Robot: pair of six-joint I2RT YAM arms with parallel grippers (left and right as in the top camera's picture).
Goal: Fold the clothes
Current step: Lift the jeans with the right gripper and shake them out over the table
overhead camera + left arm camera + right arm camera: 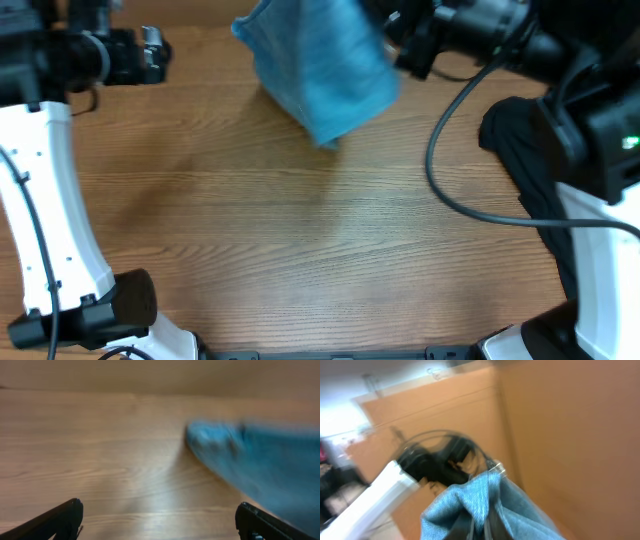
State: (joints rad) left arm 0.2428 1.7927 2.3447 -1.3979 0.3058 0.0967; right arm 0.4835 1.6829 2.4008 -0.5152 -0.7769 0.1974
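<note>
While your right gripper (481, 527) is clenched on a bunched fold of the jeans (318, 70), holding them blurred at the far side of the table (300, 230), your left gripper (159, 512) hangs released and empty nearby, and a black garment (520, 150) lies by the right arm

My right claw (395, 45) is clamped on the jeans (318, 70), a light-blue denim bundle at the far middle of the worktop (300, 230). They hang bunched and doubled over themselves, wide near my claw and narrowing to a blunt point toward the near side. From my right wrist I see the cloth gathered in soft ridges right at my grip. Every view of them is blurred, so I can't make out pockets, waistband or hems, nor whether the low end touches the worktop.
</note>
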